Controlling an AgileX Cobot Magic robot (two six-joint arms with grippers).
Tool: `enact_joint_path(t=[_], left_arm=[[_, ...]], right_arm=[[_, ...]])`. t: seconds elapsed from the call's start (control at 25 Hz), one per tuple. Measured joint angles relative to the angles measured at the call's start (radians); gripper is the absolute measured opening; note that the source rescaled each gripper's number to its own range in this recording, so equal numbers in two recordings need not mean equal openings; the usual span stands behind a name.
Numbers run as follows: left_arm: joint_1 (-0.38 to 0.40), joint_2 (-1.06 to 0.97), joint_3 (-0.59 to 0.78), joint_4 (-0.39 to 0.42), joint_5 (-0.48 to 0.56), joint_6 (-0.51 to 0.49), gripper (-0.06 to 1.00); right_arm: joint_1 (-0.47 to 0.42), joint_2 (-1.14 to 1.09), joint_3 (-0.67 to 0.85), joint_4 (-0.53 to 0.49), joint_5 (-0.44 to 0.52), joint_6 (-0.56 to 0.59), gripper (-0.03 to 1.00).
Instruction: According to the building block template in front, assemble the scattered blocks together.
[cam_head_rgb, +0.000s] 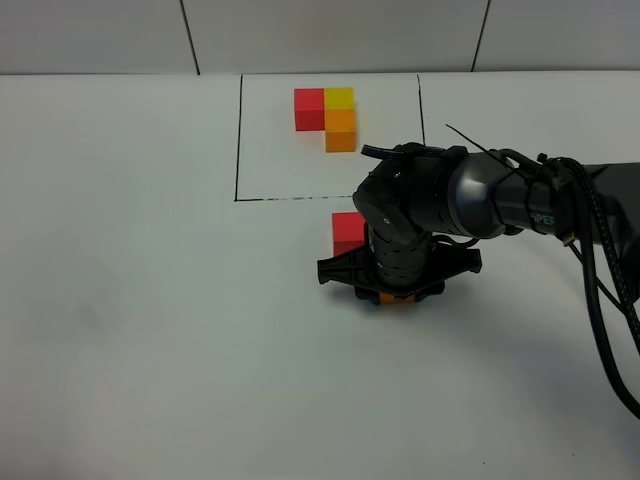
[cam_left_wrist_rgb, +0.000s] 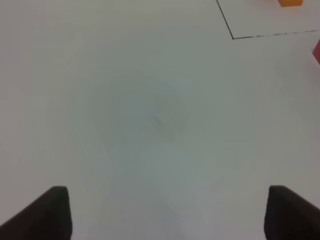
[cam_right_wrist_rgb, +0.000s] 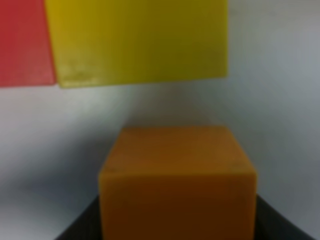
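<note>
Roughly 2 of 3 placed, by the look of it: red block (cam_right_wrist_rgb: 25, 42) flush against the yellow block (cam_right_wrist_rgb: 140, 40). Clamped in the right hand (cam_head_rgb: 397, 297), the orange block (cam_right_wrist_rgb: 177, 185), near the yellow block but apart from it (gap plain in the wrist view). Left to do: closing that gap, matching the building block template (cam_head_rgb: 328, 118) well beyond the yellow block. Left hand (cam_left_wrist_rgb: 170, 215) spread apart, holding nothing.
</note>
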Motion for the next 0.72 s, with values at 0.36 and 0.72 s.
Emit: enact_joint_path(t=[0.36,0.72], left_arm=[[0.0,0.0,0.0,0.0,0.0,0.0,0.72],[0.0,0.0,0.0,0.0,0.0,0.0,0.72]], right_arm=[[-0.005,0.001,0.0,0.035,-0.023,-0.061,0.01],[-0.005,0.013,-0.007,0.05,-0.037,-0.094,0.01]])
